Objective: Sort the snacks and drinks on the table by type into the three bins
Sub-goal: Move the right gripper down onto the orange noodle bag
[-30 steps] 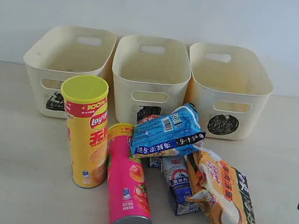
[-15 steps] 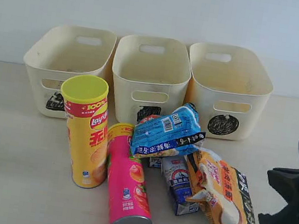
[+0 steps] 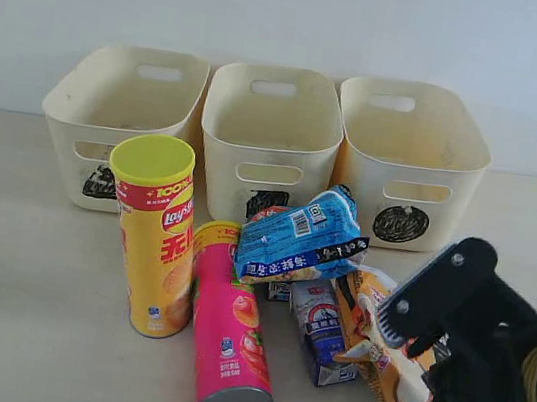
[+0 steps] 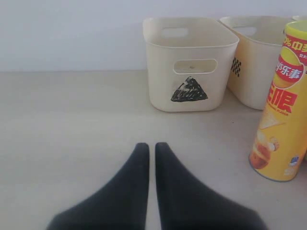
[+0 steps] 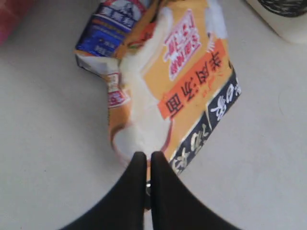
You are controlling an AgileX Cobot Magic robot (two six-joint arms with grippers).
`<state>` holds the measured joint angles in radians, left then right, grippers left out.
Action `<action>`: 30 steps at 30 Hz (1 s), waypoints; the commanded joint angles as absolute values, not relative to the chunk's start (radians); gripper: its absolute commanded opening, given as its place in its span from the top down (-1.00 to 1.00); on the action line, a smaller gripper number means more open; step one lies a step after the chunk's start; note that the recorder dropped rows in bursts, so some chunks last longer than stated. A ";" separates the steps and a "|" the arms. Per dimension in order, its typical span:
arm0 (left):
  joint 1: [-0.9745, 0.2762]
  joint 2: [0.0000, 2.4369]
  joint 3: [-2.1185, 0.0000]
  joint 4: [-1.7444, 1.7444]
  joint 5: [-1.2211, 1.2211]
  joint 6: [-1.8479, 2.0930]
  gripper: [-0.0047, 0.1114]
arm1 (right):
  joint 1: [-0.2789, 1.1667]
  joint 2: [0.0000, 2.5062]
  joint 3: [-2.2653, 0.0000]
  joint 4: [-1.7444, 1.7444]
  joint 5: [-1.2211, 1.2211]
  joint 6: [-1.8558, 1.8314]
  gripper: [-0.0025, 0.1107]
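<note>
Three cream bins stand in a row at the back: the triangle bin (image 3: 69, 126) (image 4: 192, 48), the square bin (image 3: 269, 148) and the circle bin (image 3: 458, 184). In front of them the yellow Lay's tube (image 3: 153, 244) (image 4: 283, 105) stands upright. The pink tube (image 3: 229, 332) lies beside it. A blue packet (image 3: 302, 236) rests on top of a blue-and-white carton (image 3: 321, 335) (image 5: 112, 26). The orange-white packet (image 3: 381, 324) (image 5: 177, 91) lies to the right. My right gripper (image 5: 148, 155) is shut, its tips over the near end of that packet. My left gripper (image 4: 149, 146) is shut and empty above bare table (image 4: 72, 143).
The black right arm (image 3: 472, 363) fills the lower right of the exterior view and covers part of the orange-white packet. A pale wall runs behind the bins. Bare table (image 3: 20, 306) lies to the left of the yellow tube.
The right arm has come in from the right edge to the orange-white packet's near end. The snacks, carton and bins have not moved.
</note>
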<state>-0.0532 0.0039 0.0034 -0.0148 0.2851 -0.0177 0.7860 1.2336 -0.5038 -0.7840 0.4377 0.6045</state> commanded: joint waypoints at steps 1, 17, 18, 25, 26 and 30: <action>-0.051 0.000 0.000 -0.019 0.278 -0.025 0.85 | 0.844 1.239 -0.425 -1.152 0.470 0.984 0.96; -0.051 0.000 0.000 -0.019 0.276 -0.025 0.85 | 0.987 1.268 -0.313 -1.611 0.371 1.517 0.42; -0.051 0.000 0.000 -0.019 0.276 -0.025 0.85 | 0.987 1.268 -0.313 -1.611 0.375 1.520 0.23; -0.051 0.000 0.000 -0.019 0.276 -0.025 0.85 | 0.987 1.268 -0.313 -1.710 0.506 1.637 -0.80; -0.051 0.000 0.000 -0.019 0.276 -0.025 0.85 | 0.987 1.268 -0.313 -1.723 0.496 1.644 -0.80; -0.051 0.000 0.000 -0.019 0.278 -0.025 0.85 | 0.987 1.268 -0.313 -1.744 0.524 1.644 -0.80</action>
